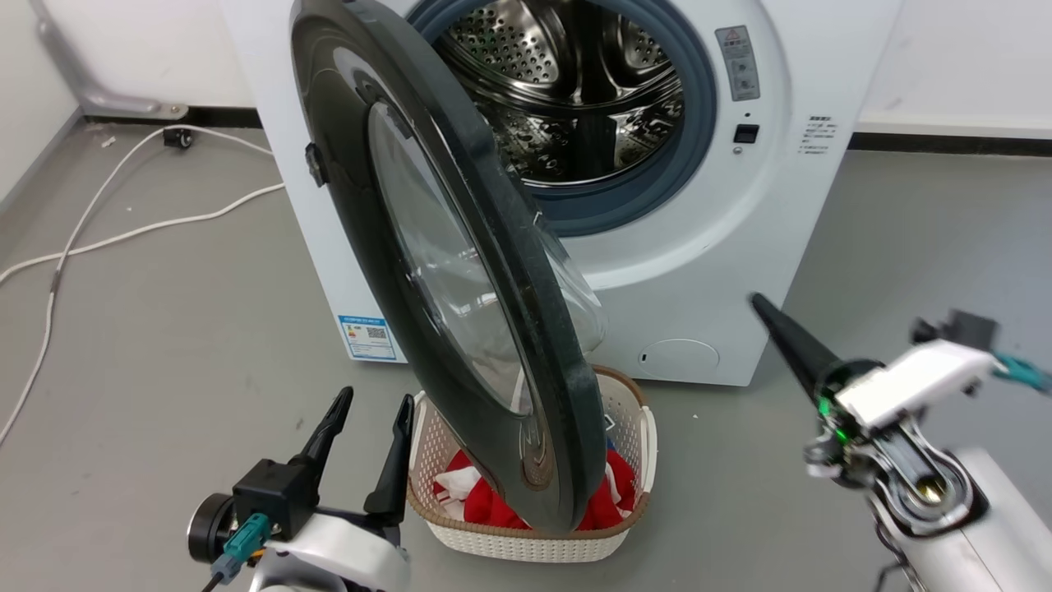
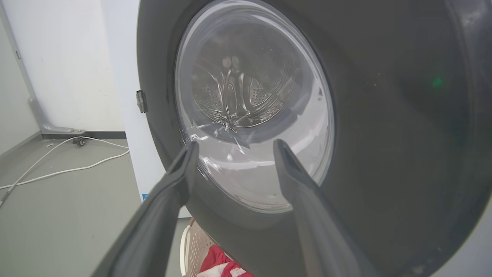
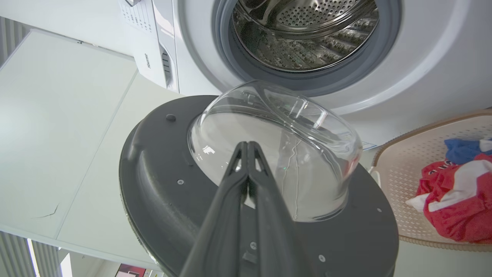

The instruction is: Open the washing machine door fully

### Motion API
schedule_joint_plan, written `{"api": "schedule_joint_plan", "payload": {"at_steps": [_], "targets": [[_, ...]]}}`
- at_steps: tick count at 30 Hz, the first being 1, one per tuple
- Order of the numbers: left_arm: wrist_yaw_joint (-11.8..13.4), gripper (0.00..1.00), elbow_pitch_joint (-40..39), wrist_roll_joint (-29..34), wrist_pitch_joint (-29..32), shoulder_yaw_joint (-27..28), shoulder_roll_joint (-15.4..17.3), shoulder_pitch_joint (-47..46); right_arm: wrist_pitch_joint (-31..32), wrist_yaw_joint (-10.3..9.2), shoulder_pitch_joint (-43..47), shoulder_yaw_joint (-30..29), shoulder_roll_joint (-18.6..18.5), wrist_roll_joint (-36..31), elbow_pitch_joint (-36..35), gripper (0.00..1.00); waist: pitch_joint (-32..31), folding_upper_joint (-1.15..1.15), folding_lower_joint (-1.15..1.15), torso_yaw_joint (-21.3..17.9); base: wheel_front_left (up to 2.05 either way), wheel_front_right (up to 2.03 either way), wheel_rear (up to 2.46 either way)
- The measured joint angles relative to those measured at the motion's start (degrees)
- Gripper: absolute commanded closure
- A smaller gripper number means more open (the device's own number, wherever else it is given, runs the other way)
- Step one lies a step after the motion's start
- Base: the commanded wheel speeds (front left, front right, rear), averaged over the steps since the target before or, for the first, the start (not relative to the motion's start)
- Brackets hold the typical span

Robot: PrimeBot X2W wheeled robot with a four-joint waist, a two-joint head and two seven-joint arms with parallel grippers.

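Leftmost, the left gripper (image 1: 374, 400) is spread wide and empty, fingers facing the door (image 1: 448, 263) from outside. The door — hinged at left — stands about half open, its lower rim over the basket (image 1: 526, 544). The right gripper (image 1: 760, 304) — fingers pressed together, gripping nothing — points at the inner side, clear of it.
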Motion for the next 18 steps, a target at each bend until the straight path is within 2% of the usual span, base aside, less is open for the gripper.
{"api": "schedule_joint_plan", "payload": {"at_steps": [4,5,6,7,8,14,18], "targets": [[0.2,0.0,0.2,-0.2,0.0,0.7,0.4,0.6,-7.2,0.0,7.1,-2.5,-1.6,-1.8,-3.8,1.0,-0.6,0.0,0.0,-1.0,0.0,0.0,0.0],[0.3,0.0,0.2,-0.3,0.0,0.9,0.5,0.9,-9.2,0.0,8.9,-3.0,-2.2,-3.0,-4.5,0.95,-0.7,0.0,0.0,-1.3,0.0,0.0,0.0],[0.4,0.0,0.3,-0.4,0.0,1.1,0.6,1.3,-10.9,0.0,10.7,-3.5,-2.7,-3.9,-4.9,0.62,-0.8,0.0,-0.01,-1.6,0.0,0.0,0.0],[0.5,0.0,0.3,-0.4,0.0,1.4,0.6,1.6,-12.5,0.0,12.5,-4.1,-3.1,-4.4,-5.5,0.18,-0.9,0.0,0.0,-1.9,0.0,0.0,0.0],[0.6,0.0,0.3,-0.5,0.0,1.5,0.7,1.7,-14.1,0.0,14.2,-4.7,-3.3,-4.8,-6.0,0.0,-1.0,0.0,0.0,-2.2,0.0,0.0,0.0],[0.8,0.0,0.6,-0.8,0.0,2.6,1.4,2.8,-21.7,0.0,20.1,-6.4,-4.1,-12.3,-6.7,0.0,-1.4,0.0,0.0,-4.0,0.0,0.0,0.0],[0.8,0.0,0.8,-0.9,0.0,2.8,1.5,2.8,-23.9,0.0,20.7,-9.2,-4.6,-24.9,-6.0,0.0,-1.4,0.0,0.0,-4.5,0.0,0.0,0.0]]}}
